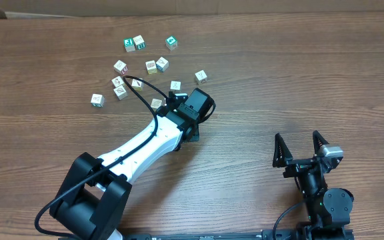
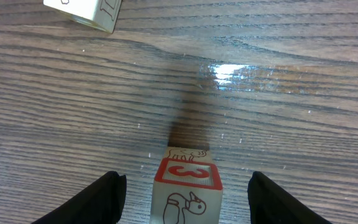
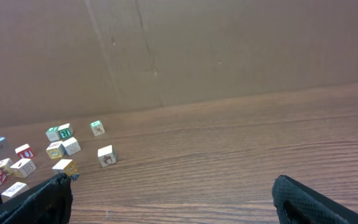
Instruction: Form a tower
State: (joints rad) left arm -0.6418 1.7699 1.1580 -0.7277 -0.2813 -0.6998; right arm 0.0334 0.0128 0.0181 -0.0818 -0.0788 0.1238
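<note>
**Wood Grain, Print and Matt Black**

A brown wood-grain table (image 2: 278, 112) is being shown, smooth and catching a glossy glare. Pale matt wood with coloured printing is being displayed by the tower (image 2: 188, 190) and the loose cubes (image 1: 162, 64). Matt black plastic is being seen on the left claw (image 2: 187, 199), and smooth white casing on its arm (image 1: 145, 143).

Picture cubes (image 1: 171, 43) lie scattered on the wood-grain tabletop (image 1: 279, 80) near its far edge. A cube tower (image 2: 187, 190) stands nearer the middle.
</note>
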